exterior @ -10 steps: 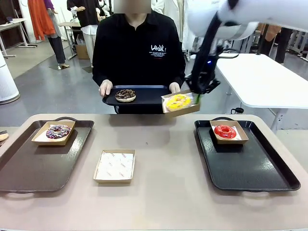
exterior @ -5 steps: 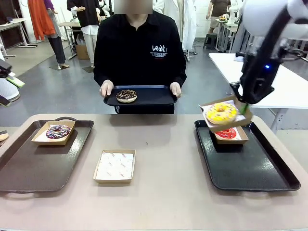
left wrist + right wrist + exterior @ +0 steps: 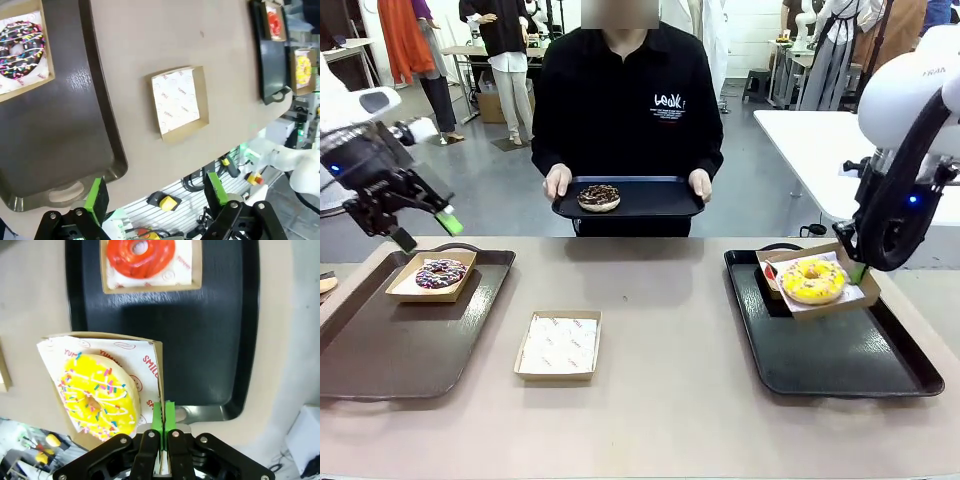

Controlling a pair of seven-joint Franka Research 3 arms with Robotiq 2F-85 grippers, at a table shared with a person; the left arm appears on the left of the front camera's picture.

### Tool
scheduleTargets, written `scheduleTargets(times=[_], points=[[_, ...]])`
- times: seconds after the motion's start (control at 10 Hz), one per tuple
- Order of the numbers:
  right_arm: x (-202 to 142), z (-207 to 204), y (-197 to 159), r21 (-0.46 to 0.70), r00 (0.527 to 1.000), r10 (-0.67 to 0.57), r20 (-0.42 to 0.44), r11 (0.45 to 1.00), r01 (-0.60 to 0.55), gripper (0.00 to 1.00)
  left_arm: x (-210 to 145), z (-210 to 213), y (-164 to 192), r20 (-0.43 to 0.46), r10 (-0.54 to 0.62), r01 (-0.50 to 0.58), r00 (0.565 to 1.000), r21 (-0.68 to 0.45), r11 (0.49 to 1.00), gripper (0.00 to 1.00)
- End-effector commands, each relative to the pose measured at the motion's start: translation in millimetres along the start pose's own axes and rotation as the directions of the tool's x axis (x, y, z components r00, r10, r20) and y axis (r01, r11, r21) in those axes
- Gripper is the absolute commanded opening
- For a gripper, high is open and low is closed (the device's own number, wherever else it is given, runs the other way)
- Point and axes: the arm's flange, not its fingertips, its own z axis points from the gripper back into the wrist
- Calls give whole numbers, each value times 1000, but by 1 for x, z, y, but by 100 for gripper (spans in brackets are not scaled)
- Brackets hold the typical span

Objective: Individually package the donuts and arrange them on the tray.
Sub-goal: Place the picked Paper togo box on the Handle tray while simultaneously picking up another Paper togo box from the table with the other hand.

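Fingers of the right gripper (image 3: 861, 270), front view, clamp the wall of the box (image 3: 869, 288) holding the yellow donut (image 3: 813, 280) above the black tray (image 3: 840, 362); left gripper (image 3: 425, 232) fingers stand apart. Left wrist view: purple donut (image 3: 19, 44) boxed on brown tray (image 3: 75, 125). Right wrist view: red donut (image 3: 140, 255) boxed on the black tray.

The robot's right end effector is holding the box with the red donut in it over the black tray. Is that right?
Not quite. The right end effector is shut on the edge of a box over the black tray, but that box holds the yellow donut with sprinkles. The red donut sits in its own box on the tray. The right wrist view shows it.
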Motion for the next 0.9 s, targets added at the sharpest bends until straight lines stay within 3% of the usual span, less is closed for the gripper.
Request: scheduleTargets(times=[0.0, 0.8], points=[[2, -11, -11, 12, 1000, 14, -4, 1000, -14, 2, 1, -19, -11, -1, 11, -11, 1000, 77, 997, 100], [1, -14, -12, 4, 999, -13, -29, 1000, 14, 2, 24, -134, -53, 39, 30, -40, 999, 294, 955, 100]])
